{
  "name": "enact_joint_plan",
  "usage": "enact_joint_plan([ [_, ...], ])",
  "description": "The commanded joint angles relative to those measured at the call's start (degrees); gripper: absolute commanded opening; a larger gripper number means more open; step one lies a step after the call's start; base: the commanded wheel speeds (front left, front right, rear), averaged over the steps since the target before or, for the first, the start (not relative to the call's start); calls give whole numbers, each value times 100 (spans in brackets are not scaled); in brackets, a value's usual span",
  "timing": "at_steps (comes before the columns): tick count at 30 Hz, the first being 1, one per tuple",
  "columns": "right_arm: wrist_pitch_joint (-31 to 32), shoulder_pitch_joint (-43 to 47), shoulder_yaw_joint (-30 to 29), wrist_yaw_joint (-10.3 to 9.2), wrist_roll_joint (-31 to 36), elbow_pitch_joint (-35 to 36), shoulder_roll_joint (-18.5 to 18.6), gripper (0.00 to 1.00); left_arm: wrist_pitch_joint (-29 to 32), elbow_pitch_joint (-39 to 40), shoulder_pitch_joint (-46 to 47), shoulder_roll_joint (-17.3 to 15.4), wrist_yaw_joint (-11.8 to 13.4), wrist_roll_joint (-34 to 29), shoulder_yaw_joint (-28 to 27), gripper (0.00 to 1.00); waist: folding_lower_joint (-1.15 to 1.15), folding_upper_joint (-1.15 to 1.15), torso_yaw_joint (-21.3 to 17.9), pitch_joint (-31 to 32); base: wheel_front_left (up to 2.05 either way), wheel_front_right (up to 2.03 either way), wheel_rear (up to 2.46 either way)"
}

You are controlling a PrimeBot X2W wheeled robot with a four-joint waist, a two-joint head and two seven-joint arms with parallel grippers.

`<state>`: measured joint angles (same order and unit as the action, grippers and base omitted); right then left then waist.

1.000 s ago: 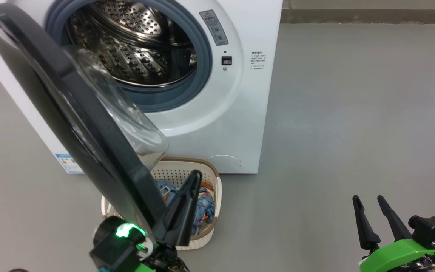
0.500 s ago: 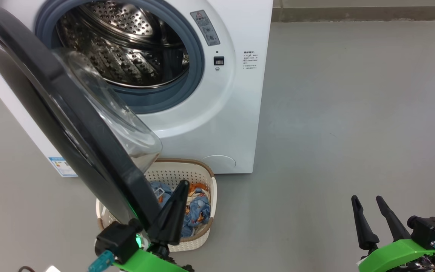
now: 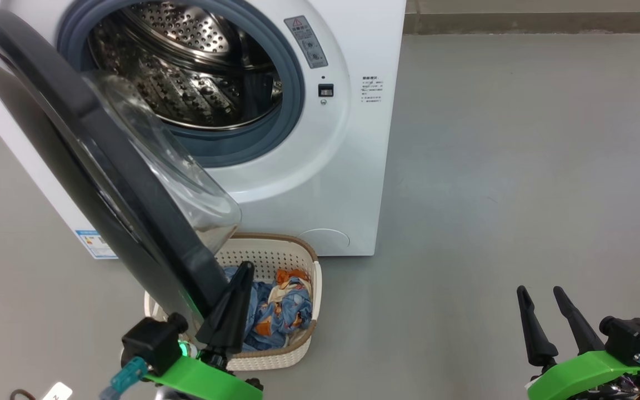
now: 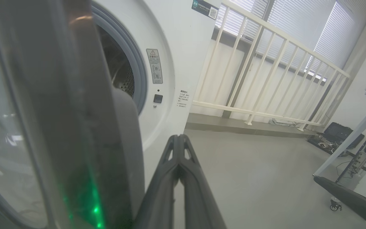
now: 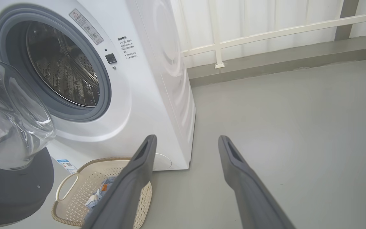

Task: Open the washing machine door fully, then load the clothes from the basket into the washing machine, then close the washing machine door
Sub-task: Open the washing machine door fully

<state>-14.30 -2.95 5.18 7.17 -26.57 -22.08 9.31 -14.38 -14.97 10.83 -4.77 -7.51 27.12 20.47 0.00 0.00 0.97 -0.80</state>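
We see one washing machine (image 3: 353, 166) on a grey floor (image 3: 492, 166), its top cut off by the frame. Its one door (image 3: 98, 155) stands open, swung out toward us, its upper left edge also cut off. The steel drum (image 3: 186, 72) and the grey-blue gasket (image 3: 296, 105) are in plain sight, while the print on the warning labels is too small to read.

The door hides the lower left of the white front, part of a blue sticker (image 3: 95, 244) and the left side of the one basket (image 3: 264, 258), which sits on the floor just in front of the machine. The clothes (image 3: 275, 311) lie bunched inside the basket; we cannot count the pieces.

There are two end effectors, each with two dark fingers. The left end effector (image 3: 242, 275) is clenched on nothing, its fingers pressed together at the door's lower edge above the basket; we cannot tell whether it touches the door. In the left wrist view the door is a close blur with a green glow. The right end effector (image 3: 540, 291) is released, fingers spread over bare floor well apart from the machine, its body cut off at the corner.
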Motion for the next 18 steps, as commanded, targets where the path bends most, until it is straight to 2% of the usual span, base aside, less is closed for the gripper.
enact_joint_plan([
  [1,-70,-80,122,32,52,153,92,100,-60,85,275,-59,2,63,-221,0,0,0,6,-1,0,0,0],
  [18,-70,-98,82,32,91,212,97,100,-62,15,196,-70,2,-3,-579,0,0,0,154,-46,0,0,0],
])
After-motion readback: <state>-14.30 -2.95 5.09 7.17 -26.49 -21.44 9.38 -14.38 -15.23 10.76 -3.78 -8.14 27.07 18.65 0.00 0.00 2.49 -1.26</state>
